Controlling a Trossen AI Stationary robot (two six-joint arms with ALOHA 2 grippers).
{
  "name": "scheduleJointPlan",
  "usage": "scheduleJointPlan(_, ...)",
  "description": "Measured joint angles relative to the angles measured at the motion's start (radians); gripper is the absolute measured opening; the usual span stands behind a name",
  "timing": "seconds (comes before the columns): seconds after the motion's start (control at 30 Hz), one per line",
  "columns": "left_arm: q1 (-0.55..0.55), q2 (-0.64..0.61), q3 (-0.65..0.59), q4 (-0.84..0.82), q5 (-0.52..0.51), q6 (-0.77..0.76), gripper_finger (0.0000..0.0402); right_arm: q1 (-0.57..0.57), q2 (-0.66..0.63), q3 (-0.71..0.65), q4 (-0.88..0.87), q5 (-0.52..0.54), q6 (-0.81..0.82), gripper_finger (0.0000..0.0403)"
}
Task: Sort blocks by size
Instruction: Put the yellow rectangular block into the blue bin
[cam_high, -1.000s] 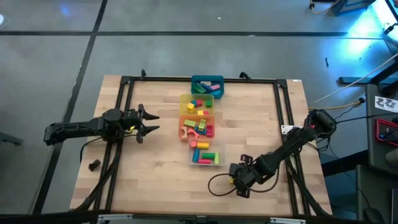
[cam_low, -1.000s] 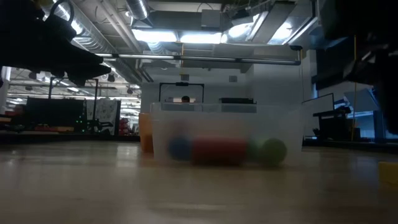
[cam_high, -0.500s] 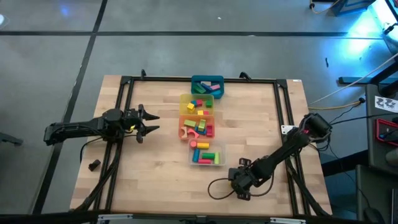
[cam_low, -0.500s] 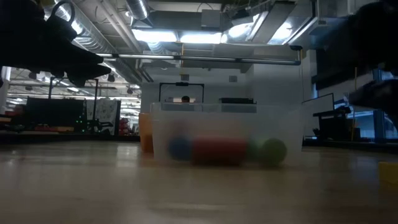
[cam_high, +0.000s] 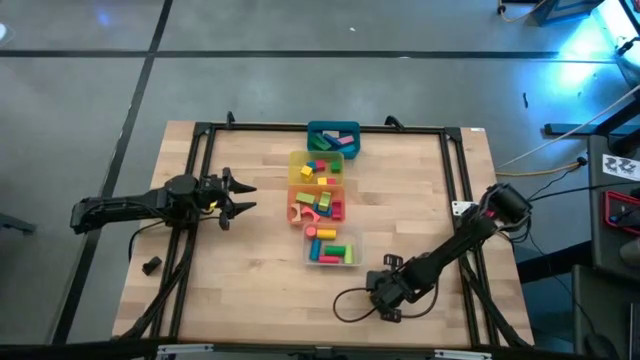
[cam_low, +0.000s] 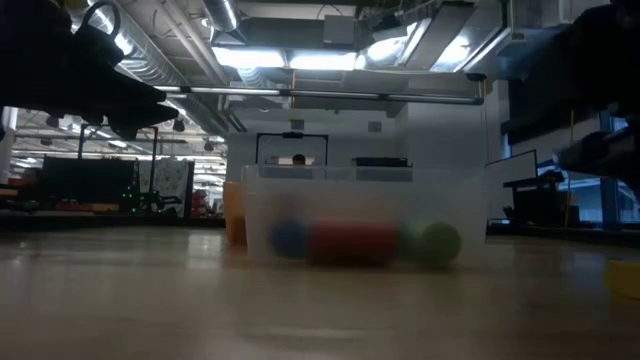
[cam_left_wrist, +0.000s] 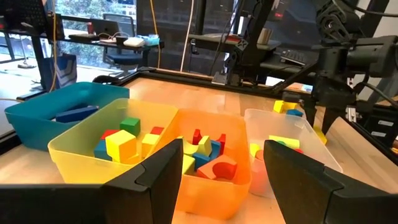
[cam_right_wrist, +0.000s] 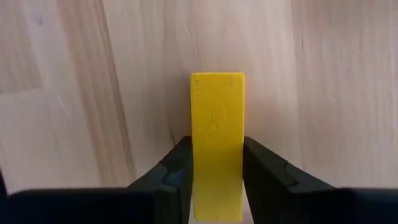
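A yellow bar block (cam_right_wrist: 217, 124) lies flat on the wooden table near its front right. My right gripper (cam_high: 385, 296) stands over it, pointing steeply down and shut on it (cam_right_wrist: 217, 177). The same block shows at the right edge of the low view (cam_low: 622, 280). My left gripper (cam_high: 240, 197) hangs level and open at the table's left, facing the row of bins; the left wrist view shows its fingers (cam_left_wrist: 221, 180) spread wide. Most of the other blocks lie sorted in four bins: teal (cam_high: 333, 138), yellow (cam_high: 316, 167), orange (cam_high: 317, 203) and clear (cam_high: 331, 246). My right gripper pinches the yellow bar's two long sides (cam_right_wrist: 198, 163) between its two fingers, at the end of the bar nearer the wrist. The fingers come from above, pointing steeply down, and lie along the bar. The bar rests flat on the table.
The four bins stand in a row down the table's middle, from the far edge toward the near one. A black cable loop (cam_high: 350, 300) lies beside my right gripper. A small black thing (cam_high: 151, 265) sits near the table's left edge. A black frame (cam_high: 200, 140) borders the table.
My right gripper has gone down toward the table, onto the yellow bar block. The bar lies where it was.
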Motion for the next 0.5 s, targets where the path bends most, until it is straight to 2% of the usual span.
scheduleJointPlan(0.23,0.000,0.000,0.000,0.000,0.000,-0.001,0.0210,-0.012,0.008,0.121,-0.177,0.030,-0.016,0.0106)
scheduleJointPlan(0.5,0.000,0.000,0.000,0.000,0.001,-0.001,0.0210,-0.058,0.006,0.345,-0.499,0.147,-0.189,0.0112)
